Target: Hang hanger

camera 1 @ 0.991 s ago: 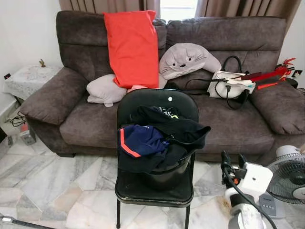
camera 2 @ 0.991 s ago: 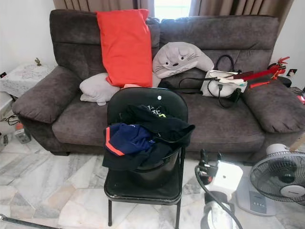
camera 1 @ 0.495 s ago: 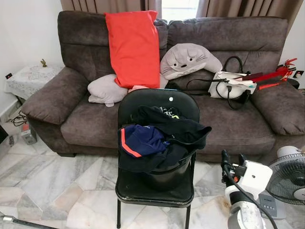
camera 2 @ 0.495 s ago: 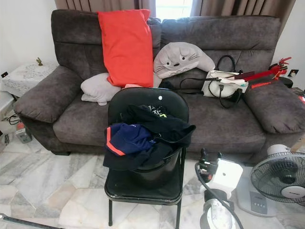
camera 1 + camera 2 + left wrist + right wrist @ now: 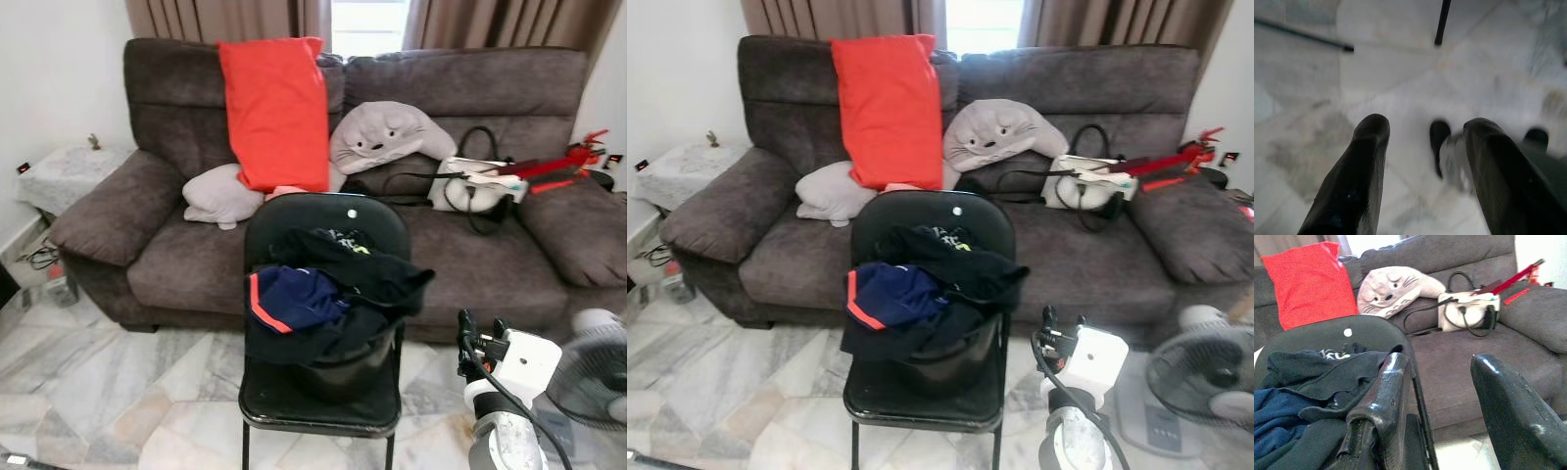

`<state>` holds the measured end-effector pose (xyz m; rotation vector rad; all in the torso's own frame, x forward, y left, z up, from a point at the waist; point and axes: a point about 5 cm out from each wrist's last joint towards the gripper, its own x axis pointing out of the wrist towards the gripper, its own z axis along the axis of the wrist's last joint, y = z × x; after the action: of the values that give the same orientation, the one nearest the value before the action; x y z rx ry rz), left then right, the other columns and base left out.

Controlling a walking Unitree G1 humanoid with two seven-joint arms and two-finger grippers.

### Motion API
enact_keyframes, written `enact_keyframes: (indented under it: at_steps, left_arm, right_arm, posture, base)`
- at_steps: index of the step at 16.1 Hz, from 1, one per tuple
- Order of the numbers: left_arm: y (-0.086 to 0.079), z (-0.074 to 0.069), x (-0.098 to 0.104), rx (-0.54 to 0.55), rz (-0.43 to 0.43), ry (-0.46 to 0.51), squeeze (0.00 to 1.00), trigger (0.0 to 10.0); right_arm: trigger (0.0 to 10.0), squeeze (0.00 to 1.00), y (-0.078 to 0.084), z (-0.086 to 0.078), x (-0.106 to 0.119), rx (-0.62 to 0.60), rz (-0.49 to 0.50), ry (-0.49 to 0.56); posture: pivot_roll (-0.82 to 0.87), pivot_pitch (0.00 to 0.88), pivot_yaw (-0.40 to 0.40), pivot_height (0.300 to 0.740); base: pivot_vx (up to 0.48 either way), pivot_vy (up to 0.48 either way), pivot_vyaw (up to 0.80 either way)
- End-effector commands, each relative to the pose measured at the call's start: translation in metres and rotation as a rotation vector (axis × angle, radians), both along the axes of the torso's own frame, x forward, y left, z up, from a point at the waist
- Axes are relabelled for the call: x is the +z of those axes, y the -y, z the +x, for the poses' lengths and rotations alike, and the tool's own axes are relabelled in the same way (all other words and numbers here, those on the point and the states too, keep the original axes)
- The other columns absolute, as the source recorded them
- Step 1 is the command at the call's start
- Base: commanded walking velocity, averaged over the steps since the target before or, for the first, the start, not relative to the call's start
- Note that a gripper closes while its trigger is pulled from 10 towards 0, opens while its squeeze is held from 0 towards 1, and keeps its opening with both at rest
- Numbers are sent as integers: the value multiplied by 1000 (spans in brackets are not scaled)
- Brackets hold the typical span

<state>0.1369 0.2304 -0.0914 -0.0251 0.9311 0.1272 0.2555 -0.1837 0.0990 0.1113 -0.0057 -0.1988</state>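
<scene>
Nothing shifted, clothes [image 5: 328, 299] heaped on chair [image 5: 323, 220] before sofa [image 5: 460, 88], fan [image 5: 1205, 377] beside empty, parted right hand [image 5: 1444, 396], left hand [image 5: 1425, 161] parted over floor [image 5: 1312, 88]

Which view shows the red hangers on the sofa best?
The left eye view: the red hangers lie blurred but whole on the sofa's right end. The right eye view shows much the same; the right wrist view shows them small, near its edge.

Dark grey-brown sofa [image 5: 470, 245], bright red-orange cushion [image 5: 275, 113], pale grey seal-faced plush [image 5: 387, 134], black folding chair [image 5: 328, 220], navy garment with a red stripe [image 5: 294, 299], white-grey marbled floor [image 5: 108, 382], black-fingered right gripper [image 5: 1444, 396].
</scene>
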Motion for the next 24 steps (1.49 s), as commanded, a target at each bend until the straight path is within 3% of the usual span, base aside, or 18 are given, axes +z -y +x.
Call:
enact_keyframes:
  at_steps: [1, 5, 11, 13, 15, 16, 21, 23, 24]
  left_arm:
    - [-1, 10, 4, 3, -3, 33, 0, 10000]
    - [-10, -5, -1, 31, 5, -44, 0, 10000]
    - [-16, -8, -1, 36, 24, -85, 0, 10000]
    - [-17, -9, -1, 35, 26, -92, 0, 10000]
    - [-14, -9, -2, 23, 27, -97, 0, 10000]
    - [-15, -8, -2, 20, 29, -97, 0, 10000]
    - [-25, -2, 4, 18, 42, -79, 0, 10000]
    - [-22, -1, 3, 7, 41, -77, 0, 10000]
    - [-19, -1, 2, 3, 39, -75, 0, 10000]
  right_arm:
    - [10000, 0, -6, 4, 6, 25, 0, 14]
    - [10000, 0, -12, 6, 8, 59, 0, 19]
    - [10000, 0, -19, 4, 8, 33, 32, -6]
    - [10000, 0, -28, 1, 11, 19, 93, -47]
    - [10000, 0, -34, -8, 5, -101, 248, -188]
    - [10000, 0, -45, -12, 10, -98, 358, -212]
    - [10000, 0, -62, -7, 36, -10, 432, -263]
    - [10000, 0, -65, -8, 35, 9, 445, -288]
    - [10000, 1000, -66, -12, 27, -17, 473, -335]
  posture:
    - [-55, 0, 27, 740]
    - [-57, 0, 28, 740]
    - [-61, 0, 30, 740]
    - [-65, 0, 33, 740]
    - [-76, 0, 39, 740]
    - [-78, 0, 43, 740]
    - [-78, 0, 43, 740]
    - [-73, 0, 37, 740]
    - [-69, 0, 34, 740]
  base:
    - [307, 0, 0]
    - [319, 0, 0]
    - [199, 0, 0]
    - [0, 0, 0]
    - [0, 0, 0]
    - [0, 0, 0]
    - [0, 0, 0]
    - [0, 0, 0]
    - [0, 0, 0]
